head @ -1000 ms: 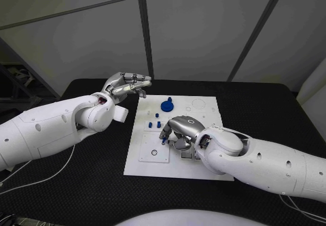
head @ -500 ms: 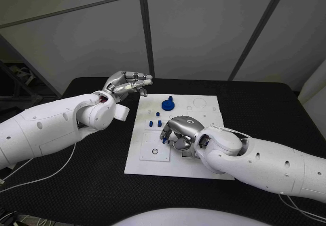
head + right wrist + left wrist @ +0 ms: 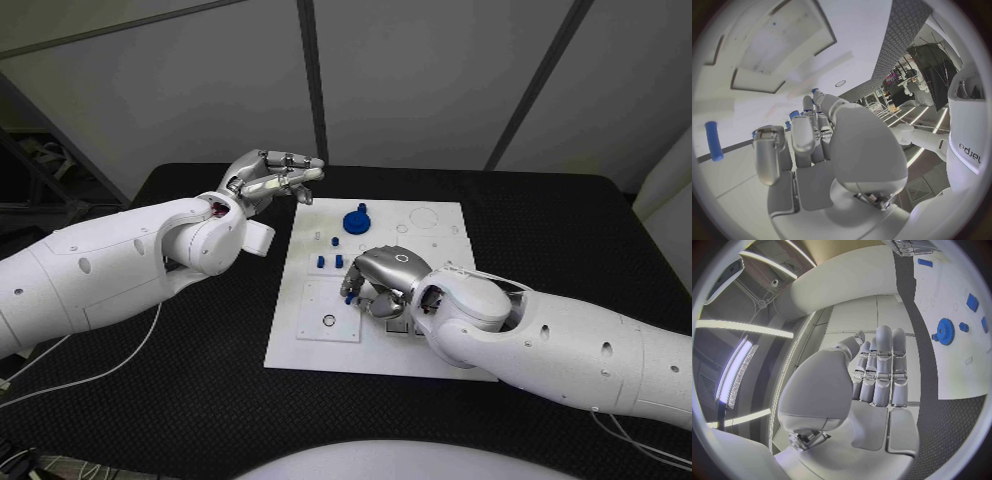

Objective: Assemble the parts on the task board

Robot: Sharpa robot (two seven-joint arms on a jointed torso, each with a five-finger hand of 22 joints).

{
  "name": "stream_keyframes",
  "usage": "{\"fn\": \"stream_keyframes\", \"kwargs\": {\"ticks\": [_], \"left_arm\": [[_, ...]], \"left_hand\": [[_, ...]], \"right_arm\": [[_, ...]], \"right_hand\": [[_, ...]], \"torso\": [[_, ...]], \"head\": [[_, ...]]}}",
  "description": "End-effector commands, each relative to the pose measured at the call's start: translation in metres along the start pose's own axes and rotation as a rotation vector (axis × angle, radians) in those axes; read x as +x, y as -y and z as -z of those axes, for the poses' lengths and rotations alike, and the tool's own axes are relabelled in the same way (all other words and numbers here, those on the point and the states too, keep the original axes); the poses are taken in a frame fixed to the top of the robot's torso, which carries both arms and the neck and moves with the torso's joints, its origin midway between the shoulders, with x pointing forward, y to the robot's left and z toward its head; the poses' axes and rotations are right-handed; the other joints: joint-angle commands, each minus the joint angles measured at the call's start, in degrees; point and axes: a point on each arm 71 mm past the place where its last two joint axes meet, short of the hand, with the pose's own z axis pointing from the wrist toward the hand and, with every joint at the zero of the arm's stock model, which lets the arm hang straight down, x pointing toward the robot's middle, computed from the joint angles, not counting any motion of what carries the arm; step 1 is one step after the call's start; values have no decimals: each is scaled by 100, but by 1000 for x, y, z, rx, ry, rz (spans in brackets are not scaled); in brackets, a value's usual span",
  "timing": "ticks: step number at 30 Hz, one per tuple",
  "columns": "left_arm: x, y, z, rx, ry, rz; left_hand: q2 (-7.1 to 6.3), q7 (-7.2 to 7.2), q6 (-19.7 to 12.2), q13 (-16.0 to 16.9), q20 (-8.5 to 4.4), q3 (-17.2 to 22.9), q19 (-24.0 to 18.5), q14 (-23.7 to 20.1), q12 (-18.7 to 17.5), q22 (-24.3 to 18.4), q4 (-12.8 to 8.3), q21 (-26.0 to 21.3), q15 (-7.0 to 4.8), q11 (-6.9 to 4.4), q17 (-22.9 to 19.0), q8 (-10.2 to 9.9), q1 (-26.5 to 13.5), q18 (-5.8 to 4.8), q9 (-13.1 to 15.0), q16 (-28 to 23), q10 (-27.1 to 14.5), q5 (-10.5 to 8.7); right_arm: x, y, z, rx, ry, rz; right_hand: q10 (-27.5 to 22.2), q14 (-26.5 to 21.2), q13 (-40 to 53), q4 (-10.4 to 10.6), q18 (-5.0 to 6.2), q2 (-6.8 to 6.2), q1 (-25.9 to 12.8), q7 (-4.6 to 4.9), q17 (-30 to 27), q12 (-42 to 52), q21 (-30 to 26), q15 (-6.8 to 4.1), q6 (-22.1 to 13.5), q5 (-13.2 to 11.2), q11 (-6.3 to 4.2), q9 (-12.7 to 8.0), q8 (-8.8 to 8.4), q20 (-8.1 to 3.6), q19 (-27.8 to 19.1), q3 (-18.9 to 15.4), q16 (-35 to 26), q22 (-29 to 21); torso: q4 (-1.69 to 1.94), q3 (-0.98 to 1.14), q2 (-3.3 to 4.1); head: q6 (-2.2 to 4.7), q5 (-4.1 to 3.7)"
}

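Right now the right hand (image 3: 384,283) is held above the task board (image 3: 433,355), over its middle, just on the near side of the small blue pegs (image 3: 327,262) that stand in the board's left half. Its fingers are curled downward toward the plate; the head view shows a small blue part between finger and thumb, and the right wrist view shows the fingers bent with blue pegs just past their tips. In that wrist view a lone blue pin (image 3: 713,141) stands upright on the board, well off to one side of the fingers, its long axis running roughly alongside them. The blue gear (image 3: 355,220) sits toward the far edge of the board, beyond the pegs from the right hand. The left hand (image 3: 271,178) is raised off the board's far left corner, above the tabletop (image 3: 173,400), fingers together and nearly straight, holding nothing. The right hand is plainly the nearer of the two to the pegs, which lie just ahead and to the left of it, so I judge the coming move is its own: a short reach toward the pegs, not a handover. Against the frames from a second ago, almost nothing differs: the right hand has crept only slightly over the board, the left hand has stayed where it was, and the gear and pegs have not moved.
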Motion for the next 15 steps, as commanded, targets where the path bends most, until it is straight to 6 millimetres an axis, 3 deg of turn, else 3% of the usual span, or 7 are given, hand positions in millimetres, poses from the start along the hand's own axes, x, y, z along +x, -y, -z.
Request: {"fn": "stream_keyframes", "kwargs": {"ticks": [1,8,15], "left_arm": [[1,1,-1,3,-11,8],[1,0,-1,-2,-16,10],[2,0,-1,-8,-24,13]], "left_hand": [[22,-9,20,6,-3,-26,-10,-24,4,-5,-6,-32,14,7,-5,-16,-44,-71,9,-30,-2,-27],[22,-9,20,6,-3,-26,-10,-24,4,-5,-6,-32,14,7,-5,-16,-44,-71,9,-30,-2,-27],[25,-9,17,6,-2,-31,-8,-24,2,-9,-8,-39,15,8,-8,-19,-46,-72,9,-35,-4,-27]], "right_arm": [[6,-2,1,-6,-38,28],[8,-5,-1,-11,-37,28],[7,-2,-1,18,-16,32]], "right_hand": [[17,72,-8,-4,-23,1,-78,-5,-15,-14,-24,-40,36,20,8,6,22,-24,565,32,-24,1456],[-14,61,-24,3,-15,-76,-241,-7,-56,-20,-52,-35,6,-17,14,19,5,-20,549,30,-32,1434],[-286,-14,-87,153,62,-389,-615,106,-318,-23,-328,58,-466,-150,122,-79,-27,51,389,11,-193,1217]], "torso": [[0,0,2],[-2,-2,-1],[3,-2,-5]], "head": [[-8,8],[-15,14],[-31,16]]}}
